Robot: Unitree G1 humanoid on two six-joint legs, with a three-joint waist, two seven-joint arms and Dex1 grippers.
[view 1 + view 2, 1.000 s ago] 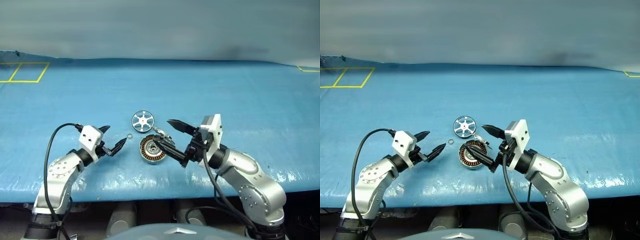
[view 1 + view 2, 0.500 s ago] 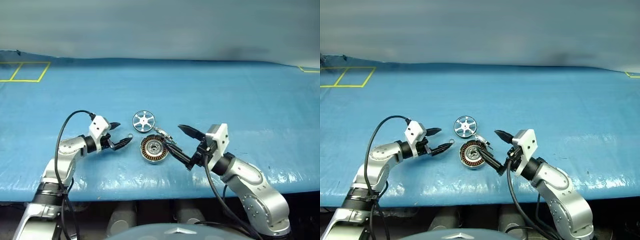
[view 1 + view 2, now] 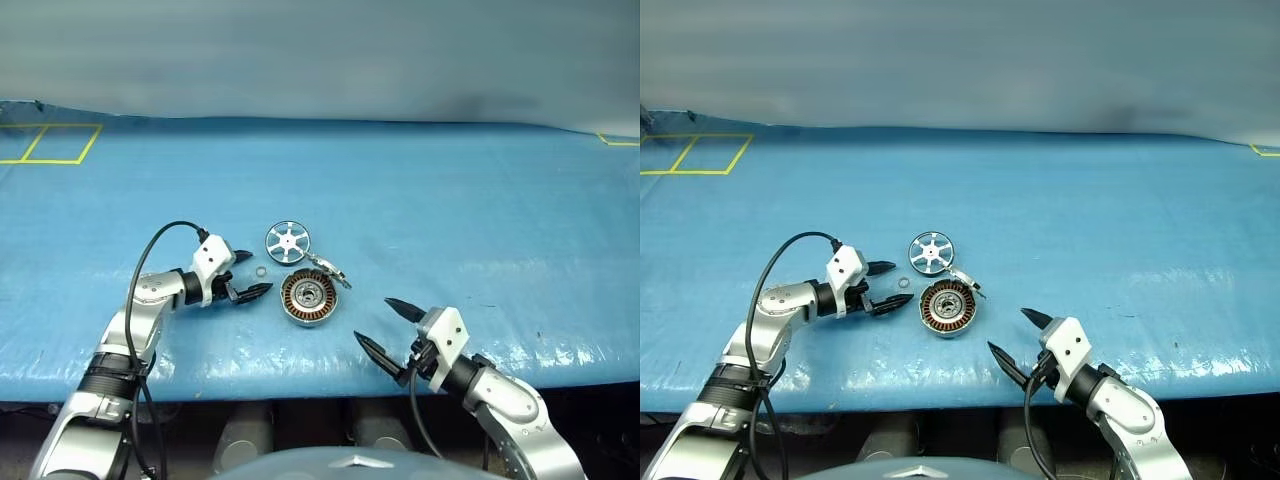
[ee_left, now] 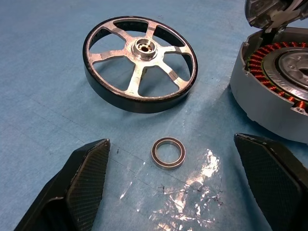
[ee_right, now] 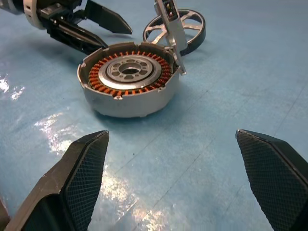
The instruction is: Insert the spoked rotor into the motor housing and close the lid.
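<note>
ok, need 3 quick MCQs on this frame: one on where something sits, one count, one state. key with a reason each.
1. Where does the small ring washer lie?
A. inside the motor housing
B. on the blue mat, between the left gripper's fingers
C. on top of the spoked rotor

2. How many spokes does the spoked rotor have?
A. four
B. six
C. eight

3. What state is the lid in?
A. tipped up open at the housing's rim
B. shut flat over the windings
C. lying loose on the mat

Key:
1 B: the left wrist view shows it on the mat, with a finger of the left gripper on either side.
2 B: six arms run from hub to rim.
3 A: it stands up at the rim of the motor housing, and the copper windings are bare.
</note>
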